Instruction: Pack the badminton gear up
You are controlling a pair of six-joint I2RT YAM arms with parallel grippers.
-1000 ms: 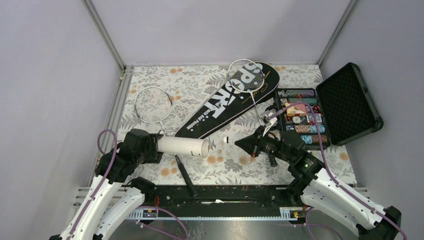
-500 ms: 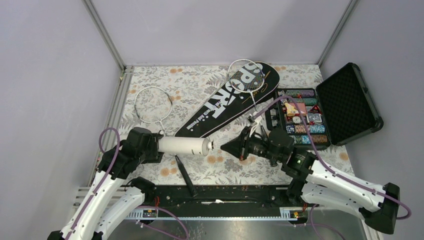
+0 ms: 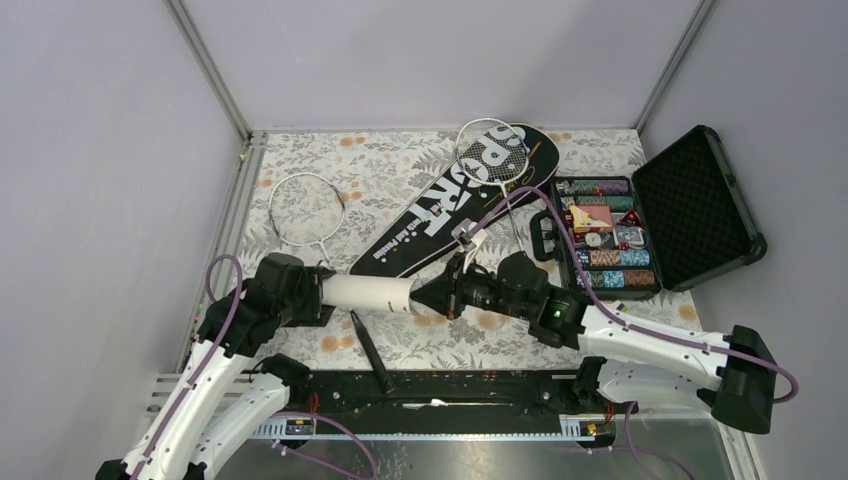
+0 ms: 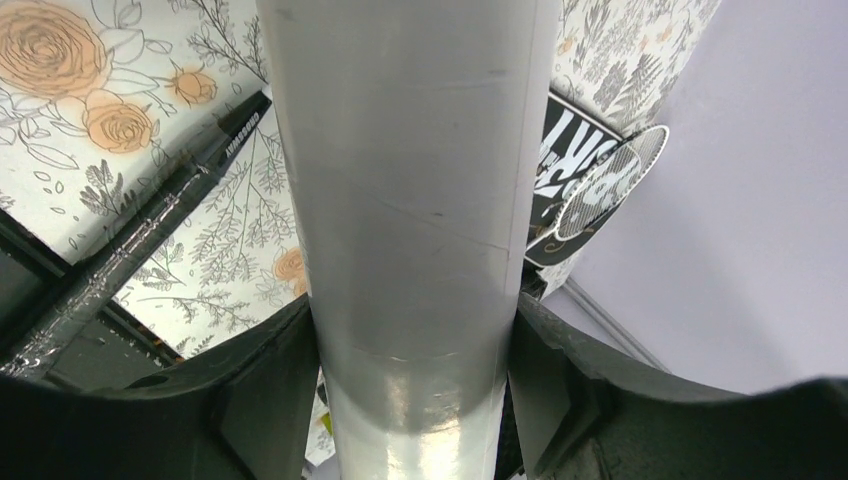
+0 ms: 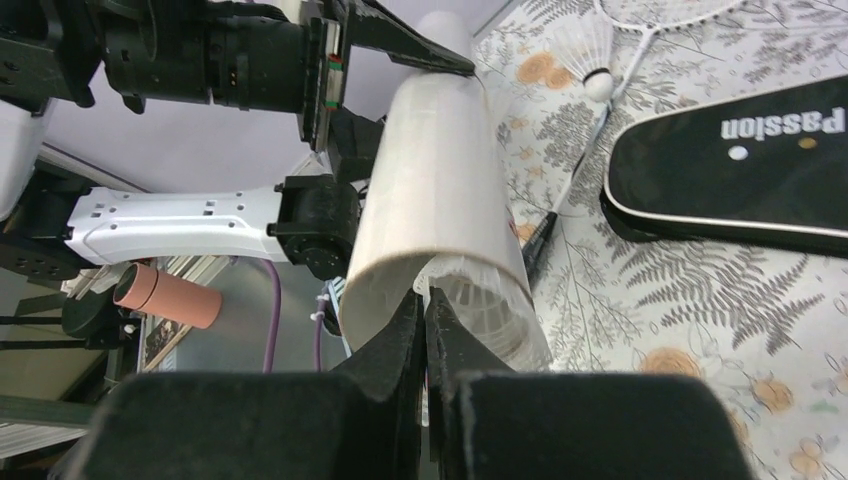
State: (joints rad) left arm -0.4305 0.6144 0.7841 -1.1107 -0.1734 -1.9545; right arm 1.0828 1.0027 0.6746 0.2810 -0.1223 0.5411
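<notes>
My left gripper (image 3: 325, 293) is shut on the white cardboard tube (image 3: 368, 292) and holds it level, open end to the right; in the left wrist view my fingers (image 4: 270, 390) clamp the tube (image 4: 410, 200). My right gripper (image 3: 420, 297) is shut on the feather rim of a white shuttlecock (image 5: 480, 300) that sits in the tube's mouth (image 5: 430, 210). A second shuttlecock (image 5: 588, 50) lies on the cloth beside a racket shaft. One racket (image 3: 305, 205) lies at the left, its black handle (image 3: 368, 350) near the front. The other racket (image 3: 490, 153) lies on the black SPORT bag (image 3: 440, 215).
An open black hard case (image 3: 700, 200) with coloured poker chips (image 3: 600, 225) stands at the right, close behind my right arm. The floral cloth (image 3: 380, 170) covers the table. A black rail (image 3: 450, 385) runs along the near edge. Grey walls enclose three sides.
My right gripper has moved left with the shuttlecock, from near the poker case to the tube's open end. The shuttlecock now sits in the tube's mouth. The left arm has held still.
</notes>
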